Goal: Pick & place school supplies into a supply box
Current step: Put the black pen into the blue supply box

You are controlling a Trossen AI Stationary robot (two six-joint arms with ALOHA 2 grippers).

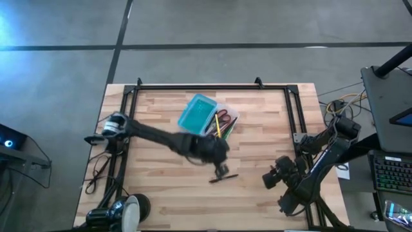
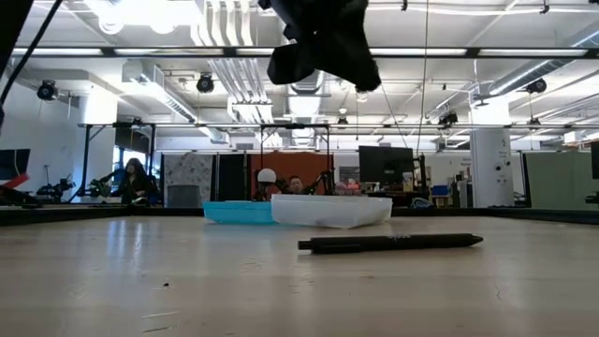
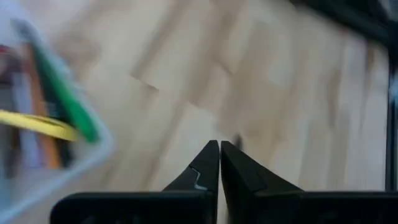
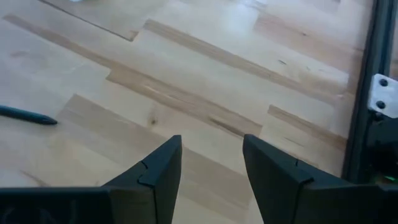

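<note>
Left tool (image 1: 221,169): at the end of the left arm, reaching across the middle of the table (image 1: 161,180); raised above the wood, over a point just on the box side of the loose pen. Fingers (image 3: 208,168) pressed together, tips touching, nothing between them.

Right tool (image 1: 270,178): parked toward the table's right edge, well apart from the box. Fingers (image 4: 163,168) spread with a clear gap, empty, bare wood beneath.

Black pen (image 1: 223,178): lying flat on the table, just below the left tool in the overhead view, between the two tools. In the level view it lies alone on the wood (image 2: 390,242), in front of the box. Its tip shows at the edge of the right wrist view (image 4: 28,115).

Supply box (image 1: 207,116): open, toward the far middle of the table. Teal half (image 1: 196,114) on the left side, clear half (image 1: 226,122) beside it on the right, both lying flat.

Contents of clear half: red-handled scissors (image 1: 223,116) and several pens and pencils, among them a yellow one (image 1: 217,129). The left wrist view shows a green pen (image 3: 65,96), a yellow one (image 3: 37,122) and an orange one (image 3: 40,99) in the clear half.
</note>
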